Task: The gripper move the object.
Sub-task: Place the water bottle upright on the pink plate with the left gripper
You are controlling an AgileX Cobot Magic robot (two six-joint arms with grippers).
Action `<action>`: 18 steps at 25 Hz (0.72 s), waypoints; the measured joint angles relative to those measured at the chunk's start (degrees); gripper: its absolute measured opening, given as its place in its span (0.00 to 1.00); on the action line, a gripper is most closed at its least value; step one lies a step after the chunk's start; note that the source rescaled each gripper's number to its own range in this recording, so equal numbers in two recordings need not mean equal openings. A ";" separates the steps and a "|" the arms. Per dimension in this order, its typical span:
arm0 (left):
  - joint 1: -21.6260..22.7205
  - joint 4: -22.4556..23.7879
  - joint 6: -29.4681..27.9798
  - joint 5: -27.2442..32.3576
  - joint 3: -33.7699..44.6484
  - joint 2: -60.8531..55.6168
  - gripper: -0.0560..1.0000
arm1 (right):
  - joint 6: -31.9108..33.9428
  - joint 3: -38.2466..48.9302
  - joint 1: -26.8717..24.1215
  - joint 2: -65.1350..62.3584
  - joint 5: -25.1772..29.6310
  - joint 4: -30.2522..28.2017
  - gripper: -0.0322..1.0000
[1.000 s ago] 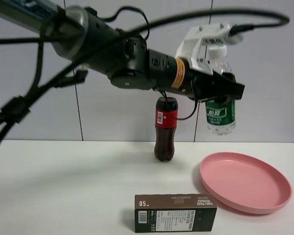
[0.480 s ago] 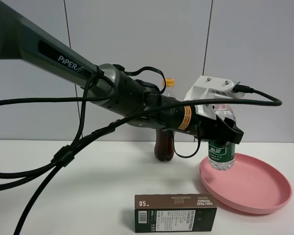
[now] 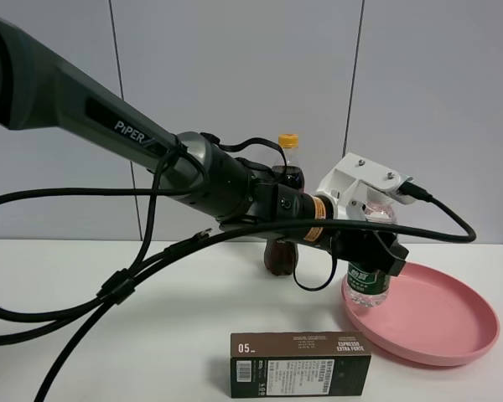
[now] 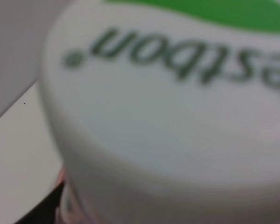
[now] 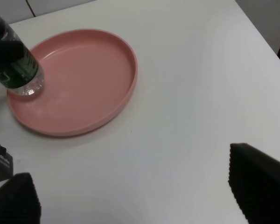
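Observation:
The small clear water bottle [image 3: 369, 285] with a green label is held tilted, its base at the left part of the pink plate [image 3: 440, 327]. My left gripper [image 3: 377, 251] is shut on the bottle's upper half, under the white camera bracket. In the left wrist view only the bottle's white cap [image 4: 177, 116] with its green mark shows, blurred and very close. In the right wrist view the bottle's base is just inside the plate's rim [image 5: 130, 79]. My right gripper [image 5: 135, 193] is open and empty above the bare white table.
A dark cola bottle [image 3: 289, 167] with red label and orange cap stands behind the left arm. A brown espresso box [image 3: 300, 364] lies at the table's front edge, just left of the plate. Black cables hang from the left arm.
My left gripper has come down and slightly left with the bottle, from high in the air to the plate's surface. The arm has dropped with it.

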 joint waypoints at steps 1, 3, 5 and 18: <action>0.00 -0.23 0.06 0.06 0.00 0.13 0.06 | 0.00 0.00 0.00 0.00 0.00 0.00 1.00; 0.00 -0.64 0.19 0.10 0.00 0.32 0.06 | 0.00 0.00 0.00 0.00 0.00 0.00 1.00; 0.00 -0.82 0.65 0.18 0.00 0.39 0.06 | 0.00 0.00 0.00 0.00 0.00 0.00 1.00; -1.76 -3.97 6.82 0.76 -0.12 0.73 0.06 | 0.00 0.00 0.00 0.00 0.00 0.00 1.00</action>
